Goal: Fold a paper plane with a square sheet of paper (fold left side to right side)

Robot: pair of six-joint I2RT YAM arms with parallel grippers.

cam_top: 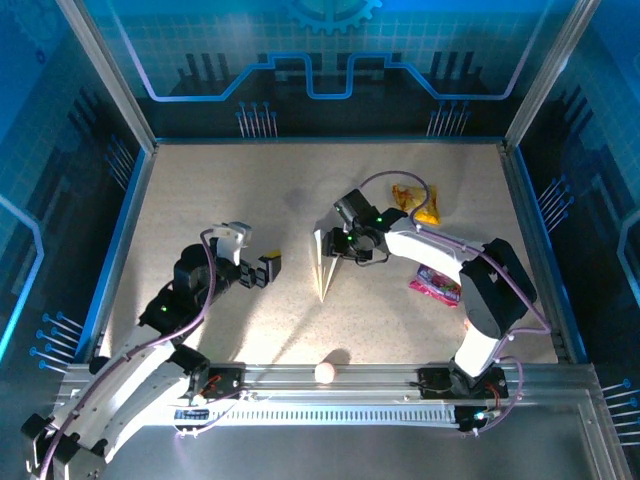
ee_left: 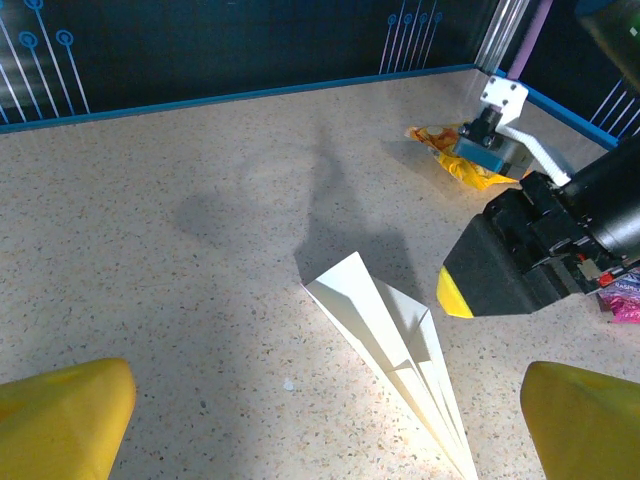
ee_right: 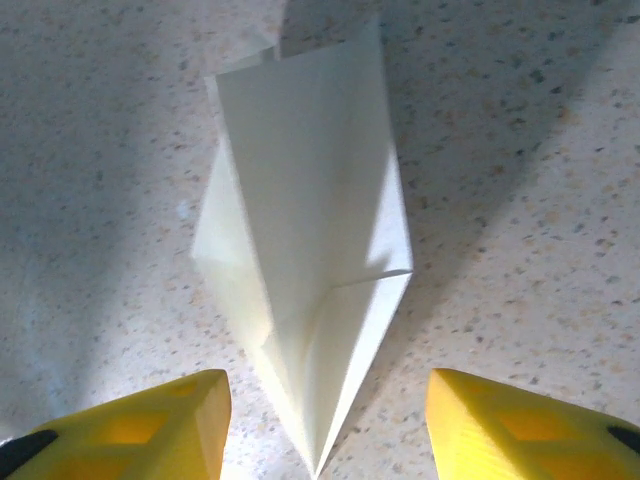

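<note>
The square sheet of paper lies on the speckled table as a slim white paper plane (cam_top: 322,265), layered, with a centre crease. Its narrow point faces the near edge. My right gripper (cam_top: 340,246) hovers at the plane's wide far end. In the right wrist view the yellow fingertips (ee_right: 180,420) stand apart on either side of the plane (ee_right: 310,200), touching none of it; the right gripper (ee_right: 325,390) is open. My left gripper (cam_top: 268,268) sits open to the plane's left. In the left wrist view the left gripper (ee_left: 325,420) holds nothing and the plane (ee_left: 390,340) lies ahead of it.
A yellow snack packet (cam_top: 415,203) lies behind the right arm and a pink wrapper (cam_top: 435,285) beside its forearm. A small pale ball (cam_top: 326,372) rests at the near rail. Low blue walls (cam_top: 120,240) edge the table.
</note>
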